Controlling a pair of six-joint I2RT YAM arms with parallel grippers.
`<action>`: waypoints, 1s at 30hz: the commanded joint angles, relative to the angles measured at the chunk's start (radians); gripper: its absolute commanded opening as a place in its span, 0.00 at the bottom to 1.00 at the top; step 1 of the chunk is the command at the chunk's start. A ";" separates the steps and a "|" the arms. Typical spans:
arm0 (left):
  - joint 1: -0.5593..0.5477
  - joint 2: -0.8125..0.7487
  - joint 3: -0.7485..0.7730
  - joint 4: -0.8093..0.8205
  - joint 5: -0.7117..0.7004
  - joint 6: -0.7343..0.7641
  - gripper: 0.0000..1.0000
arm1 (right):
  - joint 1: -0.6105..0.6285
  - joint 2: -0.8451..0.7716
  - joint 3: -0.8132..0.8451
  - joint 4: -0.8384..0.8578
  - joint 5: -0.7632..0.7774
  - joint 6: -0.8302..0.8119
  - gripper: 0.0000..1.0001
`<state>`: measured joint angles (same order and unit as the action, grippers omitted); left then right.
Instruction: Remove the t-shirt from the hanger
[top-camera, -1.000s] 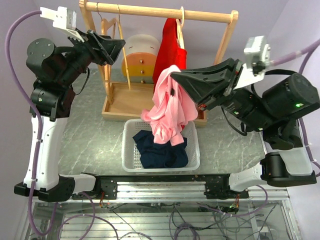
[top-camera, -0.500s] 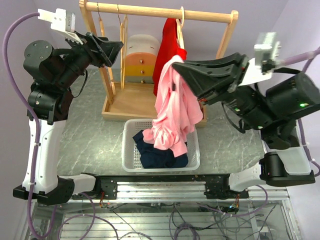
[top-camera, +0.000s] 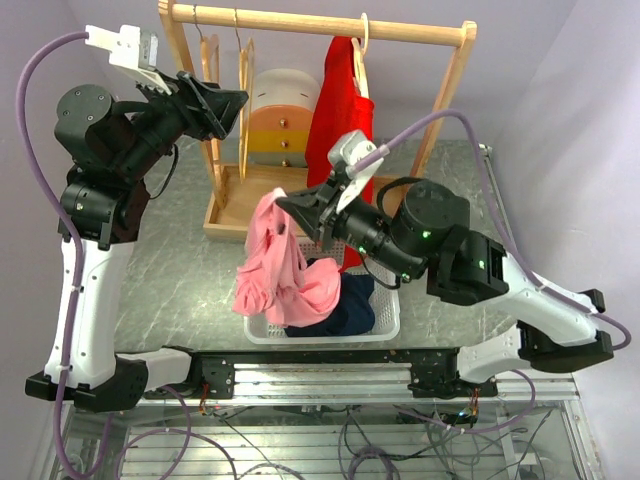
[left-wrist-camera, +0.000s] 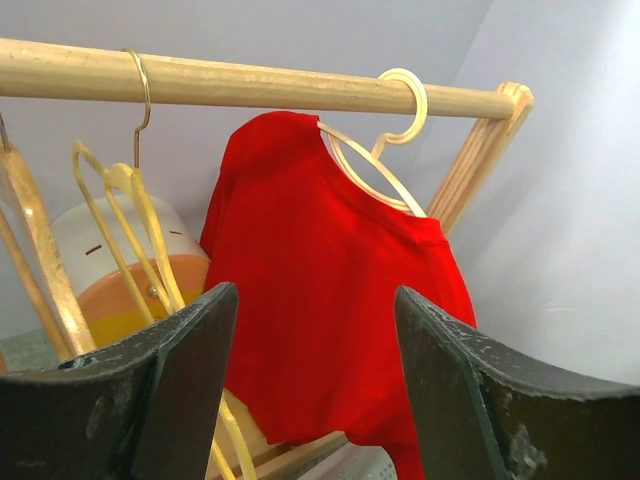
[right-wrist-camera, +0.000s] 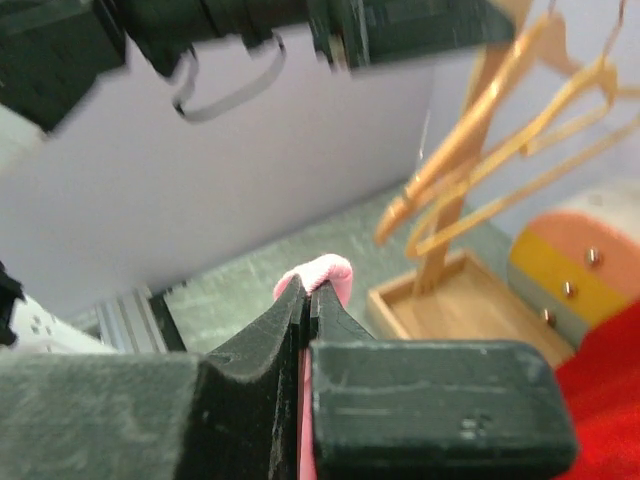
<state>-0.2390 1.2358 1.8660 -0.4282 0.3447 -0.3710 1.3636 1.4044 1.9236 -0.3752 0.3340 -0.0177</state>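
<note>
Grey marbled desk (top-camera: 180, 280), wooden rack (top-camera: 300, 22) at far edge. Red t-shirt (top-camera: 340, 110) hangs on cream hanger (left-wrist-camera: 405, 95) near the rail's right end. Bare hangers (left-wrist-camera: 130, 220) at the rail's left, pastel drawer unit (top-camera: 280, 110) behind. Left gripper (top-camera: 238, 97) raised by the left post, jaws apart, empty, facing the red shirt. Right gripper (top-camera: 285, 205) clenched on pink garment (top-camera: 275, 265), draped over white basket's (top-camera: 385, 320) left rim at near edge; navy garment (top-camera: 350, 305) inside. Right arm crosses in front of the rack's base.

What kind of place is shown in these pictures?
Probably a robotics lab bench staged as a laundry corner: a wooden clothes rack holding a red t-shirt, a white basket of clothes, and loose cables below the table.
</note>
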 joint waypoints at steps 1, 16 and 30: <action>0.004 -0.006 -0.007 0.046 0.048 -0.002 0.73 | 0.004 -0.160 -0.168 0.001 0.187 0.125 0.00; -0.113 0.133 0.162 0.007 0.094 0.007 0.74 | 0.004 -0.404 -0.635 -0.561 0.328 0.813 0.00; -0.346 0.382 0.393 -0.055 0.008 0.059 0.77 | 0.008 -0.256 -0.603 -0.864 0.297 1.035 0.57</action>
<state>-0.5430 1.5650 2.1857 -0.4519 0.3920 -0.3389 1.3655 1.1824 1.2461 -1.1900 0.6155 0.9863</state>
